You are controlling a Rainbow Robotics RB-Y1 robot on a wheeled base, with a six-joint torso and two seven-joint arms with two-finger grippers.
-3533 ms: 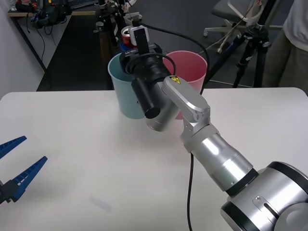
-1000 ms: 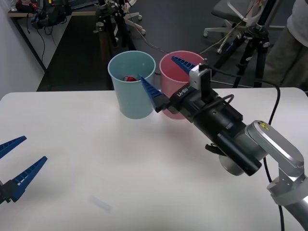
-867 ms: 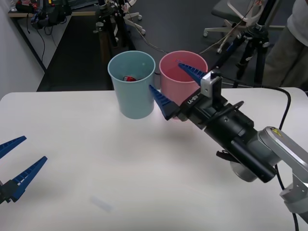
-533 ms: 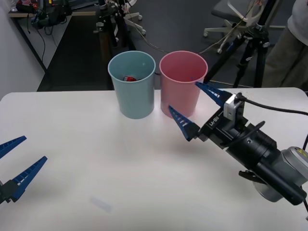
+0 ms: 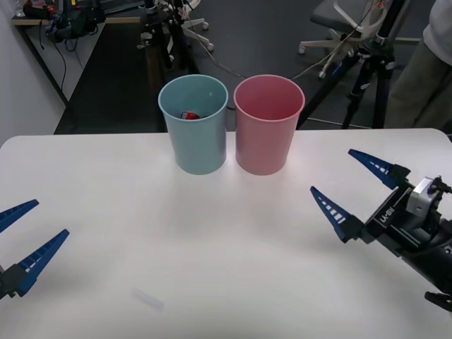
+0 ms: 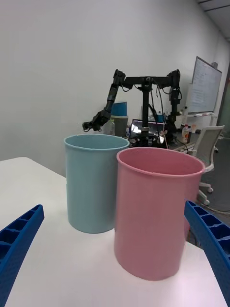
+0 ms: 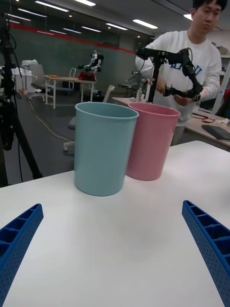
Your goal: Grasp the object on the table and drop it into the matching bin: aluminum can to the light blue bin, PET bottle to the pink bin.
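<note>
Small red aluminium can with a silver top point(image 5: 188, 114) lies down inside the tall pale blue plastic bin point(image 5: 193, 134); from the front view just a sliver of red and silver peeks past the near rim, the rest hidden by the bin wall; whether it stands or lies on its side cannot be told; in both wrist views the opaque walls hide it completely.

Tall pink plastic bin point(image 5: 268, 131) stands just beside the blue one on that bin's right, both upright at the far edge of the large white smooth tabletop point(image 5: 212, 233); whether their walls touch is hard to judge; what can be seen of the pink interior is bare pink wall, its floor out of sight.

Right gripper point(image 5: 355, 191) hovers over the table's right side, well apart from the bins, blue ribbed fingers point(image 5: 330, 210) spread wide with nothing between them; its body is cut off at the frame's lower right corner; its wrist camera looks level at the pink bin point(image 6: 155, 216) in front and the blue bin point(image 6: 93, 182) behind it.

Left gripper point(image 5: 24, 236) sits at the lower left edge of the front view, fingers wide apart and empty, the arm itself cut off; its wrist camera shows the blue bin point(image 7: 105, 147) nearer and the pink bin point(image 7: 151, 141) partly covered behind it.
</note>
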